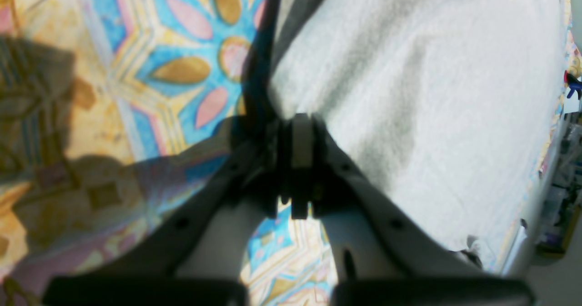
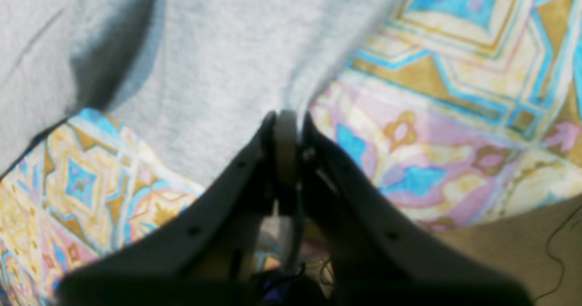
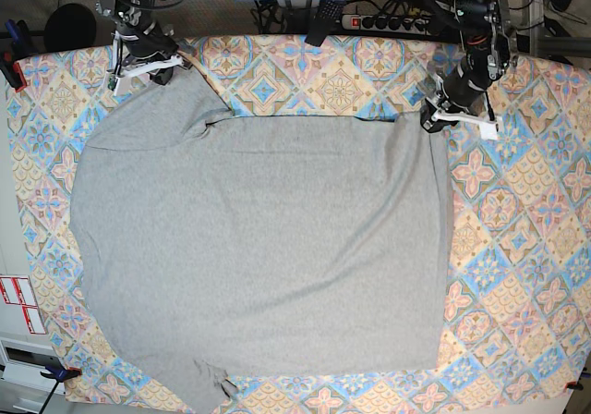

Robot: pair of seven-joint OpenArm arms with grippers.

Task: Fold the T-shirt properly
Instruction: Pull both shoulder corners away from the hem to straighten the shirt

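The grey T-shirt [image 3: 259, 248] lies spread across the middle of the patterned tablecloth [image 3: 517, 248], plain side up, taking up most of the table. Its far edge runs along the back of the table and its near edge reaches almost to the front. One sleeve pokes out at the near bottom corner, on the base view's left. A soft fold rises near the far corner on that same side, with a dark crease beside it.

Up at the far corner on the base view's right sits the left gripper [image 3: 434, 116], right at the shirt's corner. From its wrist camera, the left gripper [image 1: 300, 128] has its jaws pressed together, and the pale cloth of the T-shirt [image 1: 432, 92] meets them right at the tips. It looks like a pinch on the shirt's edge, with the fabric pulled into long creases running away from the jaws. The tablecloth [image 1: 159, 69] shows bright blue and gold on the other side.

Over on the base view's left, the right gripper [image 3: 152, 66] is down at the other far corner of the shirt. In its own wrist view, the right gripper [image 2: 285, 119] is clamped tight, with the T-shirt [image 2: 204, 69] gathered up to the fingertips and the hem rising toward the pinch. The tablecloth [image 2: 454, 92] lies flat beside it.
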